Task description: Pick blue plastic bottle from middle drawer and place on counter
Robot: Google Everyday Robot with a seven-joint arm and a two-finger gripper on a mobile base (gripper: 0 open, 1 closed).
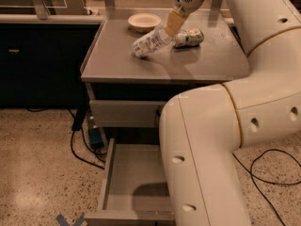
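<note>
**Bottle is on the counter, gripper is letting go of its upper end**

You see first the white robot arm (211,140), which fills the right half of the view and hides the right side of the cabinet. It goes up from the bottom edge and bends back toward the far side of the counter (202,62).

The counter is the grey flat top in the middle of the view. 3 things are on it, all in the far half.

Below it, 1 grey drawer front (124,113) is closed. Lower down, the middle drawer (134,173) is pulled out toward you. The part of its floor that you can see is bare, and the arm covers its right part.

On the speckled floor (37,164), black cables (273,173) lie at both sides of the cabinet.

The white bowl (144,21) stands near the far edge of the counter. The blue plastic bottle (150,42) is just in front of it, tilted. Its lower left end touches the counter and its upper right end is raised into the gripper (170,29). A silver-and-green can (189,37) lies on its side just to the right of the bottle.

The gripper is above the far part of the counter, between the bowl and the can. Its tan fingers (173,21) are letting go of the upper end of the bottle.
</note>
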